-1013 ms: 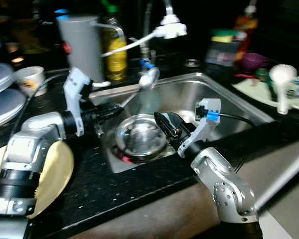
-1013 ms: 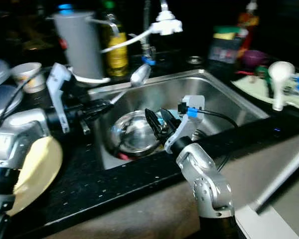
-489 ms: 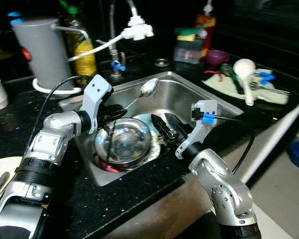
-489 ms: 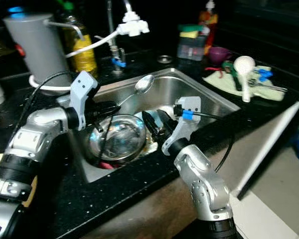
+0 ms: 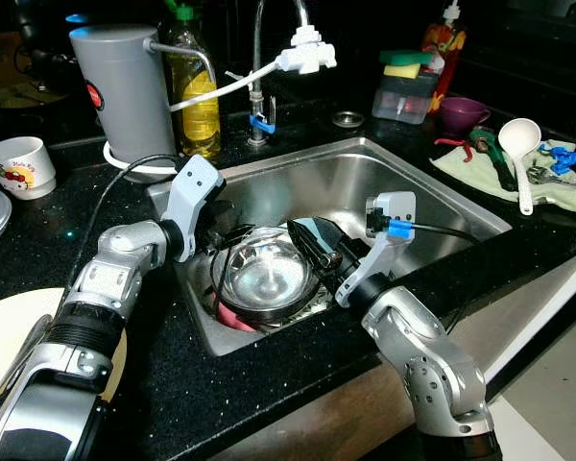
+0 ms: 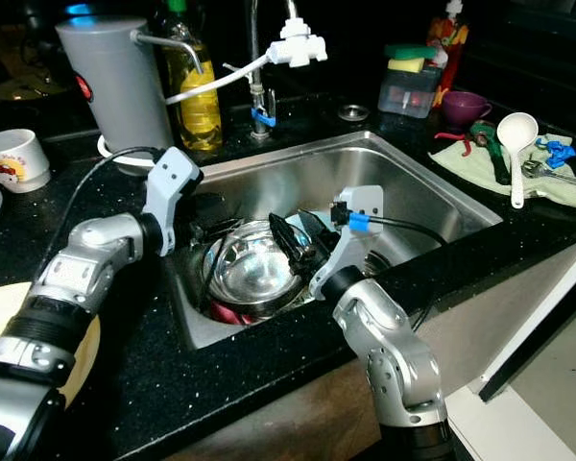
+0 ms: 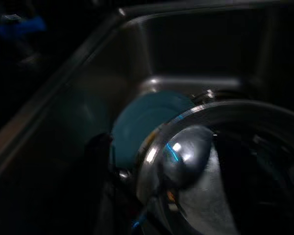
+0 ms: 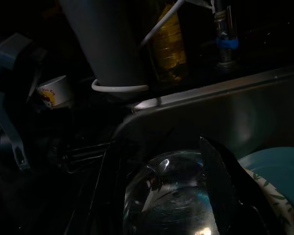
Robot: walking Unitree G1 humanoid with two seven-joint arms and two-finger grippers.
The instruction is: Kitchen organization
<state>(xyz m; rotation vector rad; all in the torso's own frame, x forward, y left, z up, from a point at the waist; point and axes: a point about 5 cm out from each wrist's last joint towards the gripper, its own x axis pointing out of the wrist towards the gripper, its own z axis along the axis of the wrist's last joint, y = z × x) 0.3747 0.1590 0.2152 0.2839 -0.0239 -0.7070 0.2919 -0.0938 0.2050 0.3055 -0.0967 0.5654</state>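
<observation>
A steel bowl (image 5: 266, 279) sits upright in the sink (image 5: 432, 192) on top of other dishes. A teal plate (image 5: 312, 229) leans behind it. My left gripper (image 5: 230, 236) reaches in at the bowl's left rim, open, having let go of a metal spoon (image 7: 186, 152). The spoon's head lies in the bowl. At the bowl's right rim my right gripper (image 5: 314, 246) is open, with one finger (image 8: 216, 186) on each side of the bowl in the right wrist view.
A grey kettle (image 5: 125, 91), an oil bottle (image 5: 197, 96) and the faucet (image 5: 302, 53) line the back of the black counter. A cup (image 5: 24, 163) and a yellow plate (image 5: 10, 327) are at the left. A white ladle (image 5: 520, 144) lies on a cloth at the right.
The camera has shifted. My left gripper has brought the spoon down from above the sink's back edge into the steel bowl. The right gripper stays at the bowl's right rim.
</observation>
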